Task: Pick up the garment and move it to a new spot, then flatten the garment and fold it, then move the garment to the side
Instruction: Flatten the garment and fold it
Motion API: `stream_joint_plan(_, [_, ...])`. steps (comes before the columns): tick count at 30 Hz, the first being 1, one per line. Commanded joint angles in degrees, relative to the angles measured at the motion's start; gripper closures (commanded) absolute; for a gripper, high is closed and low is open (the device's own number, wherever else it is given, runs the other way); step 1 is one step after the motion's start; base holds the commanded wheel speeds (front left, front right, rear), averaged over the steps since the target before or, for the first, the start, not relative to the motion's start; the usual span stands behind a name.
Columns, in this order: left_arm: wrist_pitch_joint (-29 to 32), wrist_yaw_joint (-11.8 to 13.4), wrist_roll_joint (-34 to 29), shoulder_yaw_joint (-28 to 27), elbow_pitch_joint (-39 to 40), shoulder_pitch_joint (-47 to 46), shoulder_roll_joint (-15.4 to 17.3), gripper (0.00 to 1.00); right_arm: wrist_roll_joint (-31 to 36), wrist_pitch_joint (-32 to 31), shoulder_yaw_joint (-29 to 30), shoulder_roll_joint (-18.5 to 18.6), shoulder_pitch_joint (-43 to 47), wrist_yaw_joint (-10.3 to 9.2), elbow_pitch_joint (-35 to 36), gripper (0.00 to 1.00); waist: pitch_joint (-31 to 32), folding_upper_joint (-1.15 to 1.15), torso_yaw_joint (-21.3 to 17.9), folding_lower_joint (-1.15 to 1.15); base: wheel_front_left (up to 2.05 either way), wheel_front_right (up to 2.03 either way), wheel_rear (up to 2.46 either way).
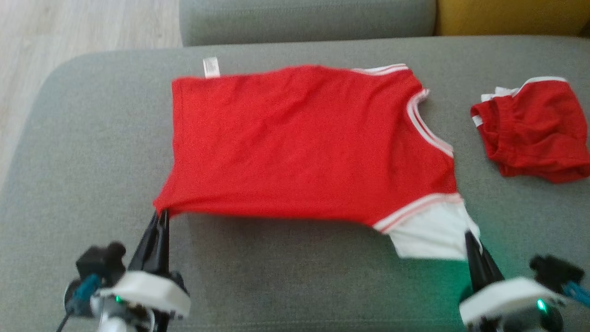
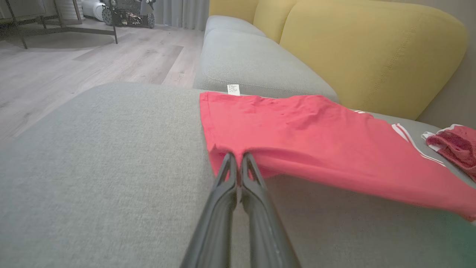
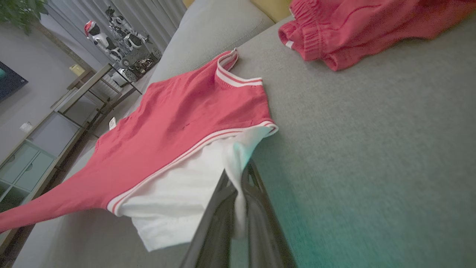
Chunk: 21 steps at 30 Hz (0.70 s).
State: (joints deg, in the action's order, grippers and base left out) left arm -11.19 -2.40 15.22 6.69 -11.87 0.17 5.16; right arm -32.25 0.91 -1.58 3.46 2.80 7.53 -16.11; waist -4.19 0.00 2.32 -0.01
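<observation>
So, the red garment (image 1: 304,143) is spread across the middle of the grey sofa seat (image 1: 92,152). Its far edge is laid flat on the cushion, while the near edge is held up off it, and a shadow is cast underneath.

The near left corner of the hem is pinched by the left gripper (image 1: 161,216). Its two dark fingers are pressed tight together on the red cloth, and no gap can be made out between them in the left wrist view.

Over on the near right, the white sleeve (image 1: 428,237) is clamped by the right gripper (image 1: 469,237). Those fingers are closed as well, and a fold of white fabric is seen squeezed between them in the right wrist view. The near edge is pulled fairly taut between the two grips.

Red-and-white striped trim (image 1: 417,207) is seen where the sleeve meets the body, and more of it is run around the neckline (image 1: 426,124) on the right. A small white label (image 1: 211,67) is stuck out at the garment's far left corner.

Crumpled red shorts (image 1: 534,129) are seen lying on the far right of the seat, well apart from the garment. A yellow back cushion (image 1: 507,16) is seen beyond at the far right, and pale wood floor (image 1: 69,27) at the far left
</observation>
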Motion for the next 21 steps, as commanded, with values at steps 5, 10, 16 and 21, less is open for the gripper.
stream_joint_plan(5, [4.1,2.6,0.3,-2.2,9.3,5.7,1.2,1.00,0.3,-7.2,2.4,-0.5,9.5,-0.04,13.5,1.00,2.5,0.00,-0.3,0.01,0.00,0.00,0.00])
stream_joint_plan(10, [8.9,4.9,0.1,-2.0,16.7,12.7,1.4,1.00,-1.6,-10.6,3.8,-0.6,17.3,-0.04,18.8,1.00,4.2,0.00,-0.3,0.01,0.00,0.00,0.00])
stream_joint_plan(16, [11.5,6.1,0.0,-1.5,20.3,15.6,1.5,1.00,-1.7,-11.5,4.7,-0.6,18.9,-0.04,20.1,1.00,4.6,0.00,-0.3,0.01,0.00,0.00,0.00])
stream_joint_plan(21, [13.9,5.6,0.4,-0.8,20.6,14.9,2.1,1.00,-1.8,-12.3,5.2,-0.6,17.4,-0.04,18.7,1.00,4.2,0.00,-0.1,0.01,0.00,0.00,0.00])
